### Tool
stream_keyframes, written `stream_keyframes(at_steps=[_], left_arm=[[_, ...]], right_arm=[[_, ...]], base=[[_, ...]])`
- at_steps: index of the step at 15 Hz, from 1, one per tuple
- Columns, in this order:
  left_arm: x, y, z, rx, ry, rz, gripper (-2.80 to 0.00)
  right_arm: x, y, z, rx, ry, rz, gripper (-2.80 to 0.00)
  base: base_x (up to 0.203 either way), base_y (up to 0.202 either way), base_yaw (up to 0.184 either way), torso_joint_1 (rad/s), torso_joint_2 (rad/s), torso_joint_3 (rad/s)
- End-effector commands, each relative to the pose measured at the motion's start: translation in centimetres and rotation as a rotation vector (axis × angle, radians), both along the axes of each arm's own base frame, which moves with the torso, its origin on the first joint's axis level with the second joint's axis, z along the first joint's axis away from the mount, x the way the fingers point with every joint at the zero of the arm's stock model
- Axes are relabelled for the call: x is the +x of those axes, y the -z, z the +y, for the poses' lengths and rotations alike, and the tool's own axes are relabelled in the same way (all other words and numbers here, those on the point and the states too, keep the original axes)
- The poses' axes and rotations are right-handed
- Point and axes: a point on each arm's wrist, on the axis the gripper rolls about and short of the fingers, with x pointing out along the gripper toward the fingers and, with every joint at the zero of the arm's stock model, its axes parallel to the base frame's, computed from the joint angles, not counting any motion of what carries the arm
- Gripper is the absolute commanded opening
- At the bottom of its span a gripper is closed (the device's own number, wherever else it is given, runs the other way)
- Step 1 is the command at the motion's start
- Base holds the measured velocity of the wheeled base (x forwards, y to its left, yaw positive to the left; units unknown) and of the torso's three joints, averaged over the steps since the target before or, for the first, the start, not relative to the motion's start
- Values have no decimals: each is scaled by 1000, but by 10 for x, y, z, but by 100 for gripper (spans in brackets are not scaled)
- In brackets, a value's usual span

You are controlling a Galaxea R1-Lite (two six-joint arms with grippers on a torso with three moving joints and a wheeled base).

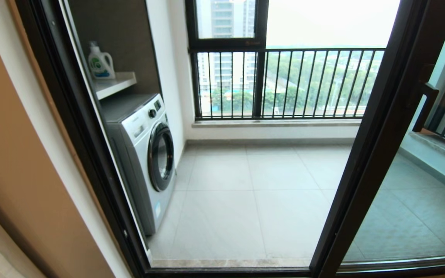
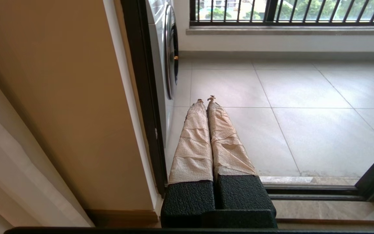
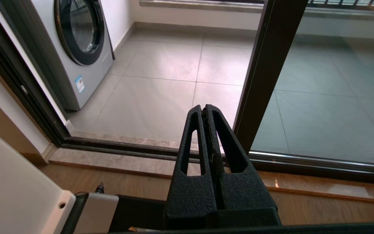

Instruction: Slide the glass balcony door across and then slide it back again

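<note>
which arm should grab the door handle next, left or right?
Right, probably. The door with its handle stands on the robot's right, and the right gripper, fingers shut, points just beside the door's frame. The left gripper, also shut, points near the washing machine, on the far side of the opening.

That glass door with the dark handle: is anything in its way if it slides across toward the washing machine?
Nothing visible blocks it. The glass balcony door stands at the right, and the floor track toward the washing machine looks bare. Both pincers, left and right, hang shut short of the track.
</note>
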Motion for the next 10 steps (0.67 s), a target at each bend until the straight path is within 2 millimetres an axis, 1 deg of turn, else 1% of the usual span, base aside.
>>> stream_keyframes(at_steps=[1,3,4,6,7,8,10], left_arm=[[0,0,0,-1,0,1,-280],[0,0,0,-1,-1,1,-280],[0,0,0,-1,-1,1,-280],[0,0,0,-1,1,1,-280],[0,0,0,1,0,1,-280],[0,0,0,1,0,1,-280],[0,0,0,-1,-1,1,-280]], right_arm=[[39,29,0,-3,15,20,-280],[66,58,-1,-30,58,-3,-280],[78,71,-2,-55,81,-48,-280],[87,74,-3,-73,109,-188,-280],[87,76,-3,-64,117,-183,-280],[88,81,-3,-29,125,-133,-280],[88,82,-3,-31,125,-129,-280]], base=[[0,0,0,0,0,0],[0,0,0,0,0,0],[0,0,0,0,0,0],[0,0,0,0,0,0],[0,0,0,0,0,0],[0,0,0,0,0,0],[0,0,0,0,0,0]])
